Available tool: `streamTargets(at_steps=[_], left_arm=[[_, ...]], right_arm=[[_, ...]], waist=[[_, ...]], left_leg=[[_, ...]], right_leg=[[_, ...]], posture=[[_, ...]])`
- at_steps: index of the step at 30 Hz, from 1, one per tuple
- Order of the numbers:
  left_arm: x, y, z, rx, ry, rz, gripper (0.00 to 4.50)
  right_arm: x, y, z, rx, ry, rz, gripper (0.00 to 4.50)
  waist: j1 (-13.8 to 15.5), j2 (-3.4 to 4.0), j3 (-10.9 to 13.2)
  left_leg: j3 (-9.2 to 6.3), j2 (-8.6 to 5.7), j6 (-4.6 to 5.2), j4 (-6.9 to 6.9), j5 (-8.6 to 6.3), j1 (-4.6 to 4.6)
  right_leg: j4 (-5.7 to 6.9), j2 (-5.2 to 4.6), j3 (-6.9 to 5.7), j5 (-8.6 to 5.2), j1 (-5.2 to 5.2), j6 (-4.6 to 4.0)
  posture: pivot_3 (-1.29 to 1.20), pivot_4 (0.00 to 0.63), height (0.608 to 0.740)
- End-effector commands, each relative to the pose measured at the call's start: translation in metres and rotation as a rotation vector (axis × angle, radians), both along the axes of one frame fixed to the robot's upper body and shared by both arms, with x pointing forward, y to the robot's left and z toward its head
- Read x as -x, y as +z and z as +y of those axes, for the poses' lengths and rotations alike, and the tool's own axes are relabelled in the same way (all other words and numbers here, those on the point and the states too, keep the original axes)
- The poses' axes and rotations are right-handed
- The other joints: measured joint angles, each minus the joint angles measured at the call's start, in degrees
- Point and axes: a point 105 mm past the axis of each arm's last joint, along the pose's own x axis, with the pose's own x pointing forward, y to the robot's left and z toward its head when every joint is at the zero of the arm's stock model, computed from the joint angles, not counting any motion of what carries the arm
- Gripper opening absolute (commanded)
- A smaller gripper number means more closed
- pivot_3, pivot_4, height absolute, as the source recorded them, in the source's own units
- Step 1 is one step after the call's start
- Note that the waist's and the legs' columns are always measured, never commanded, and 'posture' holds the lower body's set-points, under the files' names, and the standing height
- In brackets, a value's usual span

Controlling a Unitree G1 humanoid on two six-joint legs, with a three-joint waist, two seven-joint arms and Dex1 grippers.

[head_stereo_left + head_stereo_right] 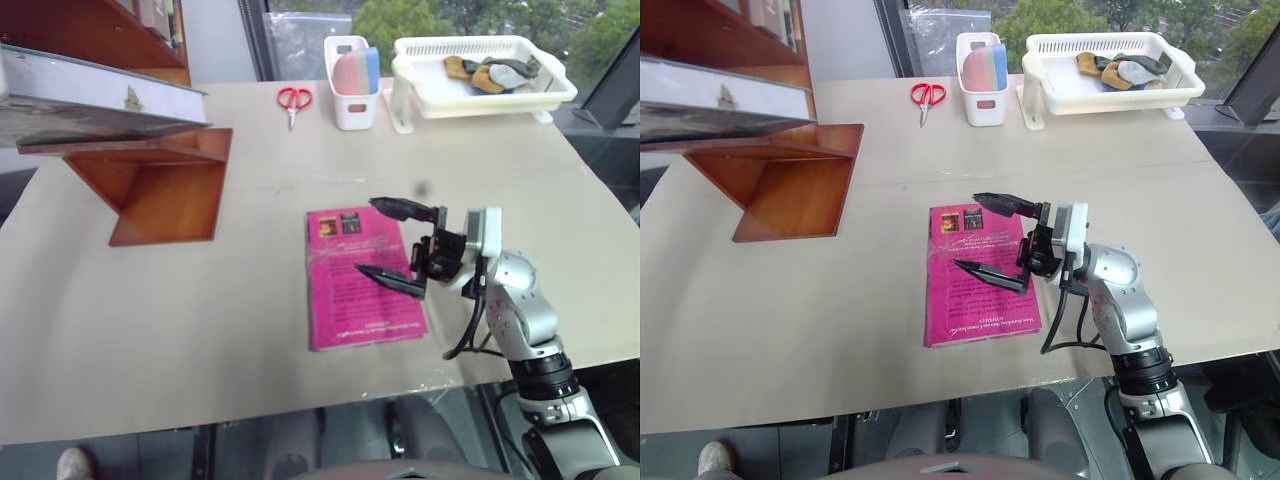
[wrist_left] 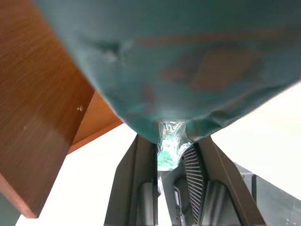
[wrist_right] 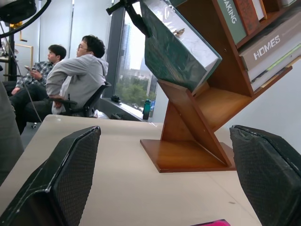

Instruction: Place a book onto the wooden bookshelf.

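While your bench (image 1: 200,340) carries wooden bookshelf (image 1: 165,185) at its far left corner, note the book (image 3: 176,44): teal, plastic-wrapped, held tilted above bookshelf's lower slanted boards, one corner pinched tight in your left claw (image 2: 171,150). Pink book (image 1: 362,278) lies flat, well right of bookshelf. Right claw (image 1: 397,240) hovers over it, fingers spread, holding nothing.
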Motion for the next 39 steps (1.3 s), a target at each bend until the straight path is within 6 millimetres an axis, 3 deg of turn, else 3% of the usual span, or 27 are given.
streamTargets(at_steps=[1,6,17,18,21,22,24,33,39], left_arm=[[-0.007,-0.003,-0.008,0.030,-0.038,-0.024,0.48],[-0.016,-0.005,-0.014,0.040,-0.063,-0.036,0.48],[-0.019,-0.001,-0.003,0.034,-0.017,-0.031,0.48],[-0.018,-0.002,-0.003,0.034,-0.015,-0.028,1.35],[-0.018,-0.001,-0.002,0.033,-0.015,-0.032,2.50],[-0.020,0.000,-0.002,0.025,-0.020,-0.045,3.11],[-0.026,-0.001,0.002,0.005,-0.025,-0.067,3.60],[-0.036,-0.021,0.010,-0.006,-0.053,-0.052,3.60],[-0.036,-0.023,-0.009,0.082,-0.179,-0.043,3.60]], right_arm=[[0.008,0.010,-0.003,-0.016,-0.008,-0.052,4.50],[0.010,0.011,-0.007,-0.007,-0.035,-0.054,4.50],[0.012,0.014,-0.008,0.004,-0.058,-0.051,4.50],[0.013,0.014,-0.008,0.004,-0.058,-0.051,4.50],[0.012,0.015,-0.008,0.007,-0.057,-0.047,4.50],[0.012,0.015,-0.008,0.009,-0.055,-0.045,4.50],[0.011,0.016,-0.007,0.011,-0.050,-0.044,4.50],[0.011,0.018,-0.010,0.028,-0.056,-0.046,4.50],[0.012,0.018,-0.013,0.039,-0.066,-0.042,4.50]], waist=[[0.0,-0.01,0.0],[0.1,-0.01,0.0],[1.0,0.00,0.0],[1.0,0.00,0.0],[1.1,-0.02,0.0],[1.1,-0.02,0.0],[1.1,-0.01,0.0],[0.9,0.19,-0.1],[1.0,0.20,-0.1]], left_leg=[[0.00,0.01,0.00,0.05,0.00,-0.02],[0.02,0.01,0.00,0.16,0.00,-0.07],[-0.03,0.13,-0.01,0.34,0.00,-0.02],[-0.03,0.15,-0.01,0.35,0.00,-0.02],[-0.03,0.18,-0.01,0.35,0.00,-0.04],[-0.03,0.21,-0.01,0.35,0.00,-0.06],[-0.01,0.21,-0.01,0.35,0.00,-0.07],[0.06,0.37,0.00,0.34,0.00,0.14],[0.10,0.39,-0.01,0.42,0.00,0.22]], right_leg=[[-0.01,0.00,0.00,0.00,0.01,0.01],[-0.03,0.00,0.02,0.03,0.04,-0.03],[0.05,0.14,0.01,0.03,0.11,-0.03],[0.05,0.16,0.01,0.03,0.11,-0.03],[0.04,0.20,0.01,0.03,0.10,-0.04],[0.01,0.22,0.01,0.03,0.10,-0.04],[-0.01,0.21,0.02,0.04,0.10,-0.04],[0.19,0.37,0.11,0.05,0.11,-0.09],[0.37,0.42,0.19,0.04,0.09,-0.10]], posture=[[0.00,0.150,0.740],[0.00,0.150,0.740],[0.00,0.150,0.740],[0.00,0.150,0.740],[0.00,0.150,0.740],[0.00,0.150,0.740],[0.00,0.150,0.740],[0.00,0.150,0.740],[0.00,0.150,0.740]])
